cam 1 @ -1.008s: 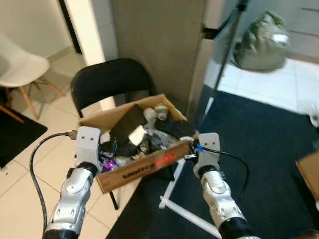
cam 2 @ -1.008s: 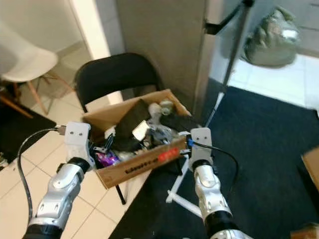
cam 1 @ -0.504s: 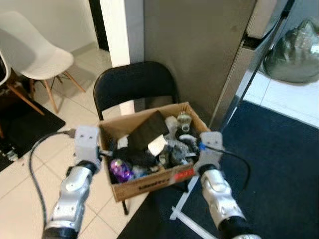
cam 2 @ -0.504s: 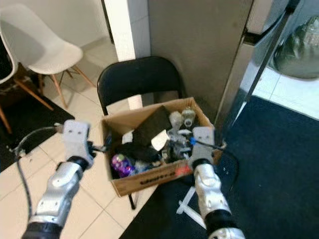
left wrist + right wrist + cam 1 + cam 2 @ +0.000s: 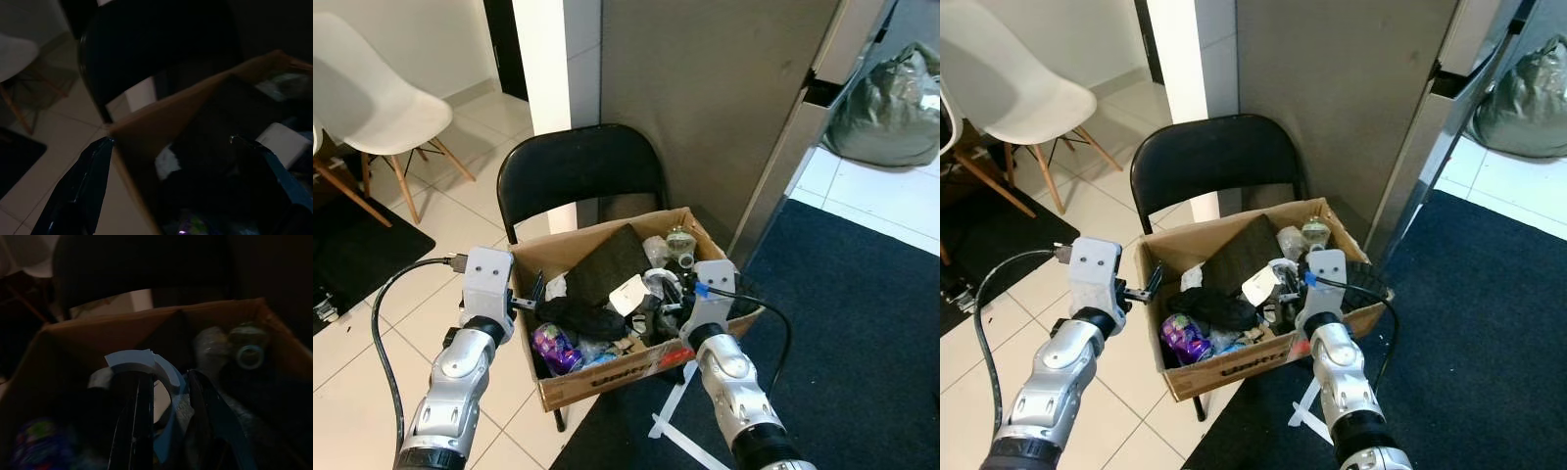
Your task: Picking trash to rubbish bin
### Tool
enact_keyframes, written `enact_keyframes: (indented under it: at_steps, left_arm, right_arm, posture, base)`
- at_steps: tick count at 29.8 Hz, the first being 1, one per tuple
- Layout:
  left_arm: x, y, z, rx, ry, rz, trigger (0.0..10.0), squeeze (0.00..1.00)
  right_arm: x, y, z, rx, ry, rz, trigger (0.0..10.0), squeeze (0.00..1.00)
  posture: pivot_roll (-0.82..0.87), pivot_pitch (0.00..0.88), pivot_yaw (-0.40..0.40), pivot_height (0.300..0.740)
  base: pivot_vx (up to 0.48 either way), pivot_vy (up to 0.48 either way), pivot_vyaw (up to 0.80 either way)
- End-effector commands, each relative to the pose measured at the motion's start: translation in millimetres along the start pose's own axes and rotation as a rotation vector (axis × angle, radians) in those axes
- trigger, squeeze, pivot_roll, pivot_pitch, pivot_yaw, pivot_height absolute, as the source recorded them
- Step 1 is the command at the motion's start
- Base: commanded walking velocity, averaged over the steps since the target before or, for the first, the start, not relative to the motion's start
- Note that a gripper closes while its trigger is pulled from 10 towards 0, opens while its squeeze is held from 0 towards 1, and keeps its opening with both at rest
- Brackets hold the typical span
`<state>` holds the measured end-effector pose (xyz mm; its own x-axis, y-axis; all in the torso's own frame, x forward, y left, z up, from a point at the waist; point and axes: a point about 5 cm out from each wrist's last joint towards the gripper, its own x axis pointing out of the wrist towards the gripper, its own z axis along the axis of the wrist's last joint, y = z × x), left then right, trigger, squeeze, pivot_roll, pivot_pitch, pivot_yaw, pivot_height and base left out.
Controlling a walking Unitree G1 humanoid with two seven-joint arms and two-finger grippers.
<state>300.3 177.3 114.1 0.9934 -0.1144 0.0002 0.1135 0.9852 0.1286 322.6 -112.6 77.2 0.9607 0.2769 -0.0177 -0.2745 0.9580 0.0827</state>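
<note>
Right wrist view: right gripper fingers are pinching a white curved scrap.
Box: cardboard box is lying directly beneath.
Left gripper: fingers apart, straddling the box wall.

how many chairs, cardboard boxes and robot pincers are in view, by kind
Chairs: 3, a black folding metal chair and two white moulded plastic chairs
Brown cardboard boxes of trash: 1
Robot pincers: 2, left pincer and right pincer
Total: 6
</note>
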Motion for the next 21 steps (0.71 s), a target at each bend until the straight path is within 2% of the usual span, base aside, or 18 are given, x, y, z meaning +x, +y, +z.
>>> enact_keyframes:
  at_steps: [1, 3, 5, 6, 8, 9, 10, 15, 17, 19, 21]
  left_arm:
    - [-3.8, 0.8, -10, 0.050, 0.053, -0.023, 10.0, 0.00]
    - [-3.8, 0.8, -10, 0.050, 0.053, -0.023, 10.0, 0.00]
    - [-9.2, -4.1, -27, 0.126, 0.144, -0.140, 10.0, 0.00]
    - [-9.2, -4.1, -27, 0.126, 0.144, -0.140, 10.0, 0.00]
    - [-16.7, -6.4, -36, 0.142, 0.198, -0.221, 10.0, 0.00]
    - [-16.7, -6.4, -36, 0.142, 0.198, -0.221, 10.0, 0.00]
    - [-20.3, -6.5, -36, 0.144, 0.210, -0.240, 10.0, 0.00]
    - [-23.4, -4.9, -38, 0.164, 0.217, -0.236, 10.0, 0.00]
    - [-23.4, -4.9, -38, 0.164, 0.217, -0.236, 10.0, 0.00]
    - [-26.1, -4.4, -37, 0.175, 0.212, -0.225, 10.0, 0.00]
    - [-26.7, -4.2, -37, 0.181, 0.207, -0.223, 10.0, 0.00]
  right_arm:
    - [0.7, 8.1, -6, 0.010, 0.031, 0.051, 10.0, 0.00]
    - [0.7, 8.1, -6, 0.010, 0.031, 0.051, 10.0, 0.00]
    - [6.1, 23.6, -13, -0.014, 0.085, 0.154, 10.0, 0.00]
    - [6.1, 23.6, -13, -0.014, 0.085, 0.154, 10.0, 0.00]
    - [13.1, 37.9, -14, -0.018, 0.117, 0.223, 10.0, 0.00]
    - [13.1, 37.9, -14, -0.018, 0.117, 0.223, 10.0, 0.00]
    - [20.1, 47.9, -11, -0.017, 0.130, 0.242, 10.0, 0.00]
    - [30.6, 60.7, -5, 0.002, 0.138, 0.239, 10.0, 0.00]
    - [30.6, 60.7, -5, 0.002, 0.138, 0.239, 10.0, 0.00]
    - [36.6, 69.6, 0, 0.004, 0.145, 0.239, 10.0, 0.00]
    - [38.4, 71.8, 2, 0.004, 0.146, 0.239, 10.0, 0.00]
  posture:
    - [0.02, 0.074, 0.022, 0.740]
    - [0.02, 0.074, 0.022, 0.740]
    - [0.02, 0.078, 0.016, 0.740]
    - [0.02, 0.078, 0.016, 0.740]
    - [0.03, 0.078, 0.012, 0.740]
    - [0.03, 0.078, 0.012, 0.740]
    - [0.03, 0.090, 0.005, 0.740]
    - [0.03, 0.116, -0.011, 0.740]
    - [0.03, 0.116, -0.011, 0.740]
    - [0.04, 0.159, -0.048, 0.740]
    - [0.04, 0.159, -0.048, 0.740]
  base:
    - [0.000, 0.000, 0.00]
    - [0.000, 0.000, 0.00]
    - [0.000, 0.000, 0.00]
    - [0.000, 0.000, 0.00]
    - [0.000, 0.000, 0.00]
    - [0.000, 0.000, 0.00]
    - [0.000, 0.000, 0.00]
    - [0.000, 0.000, 0.00]
    - [0.000, 0.000, 0.00]
    - [0.000, 0.000, 0.00]
    - [0.000, 0.000, 0.00]
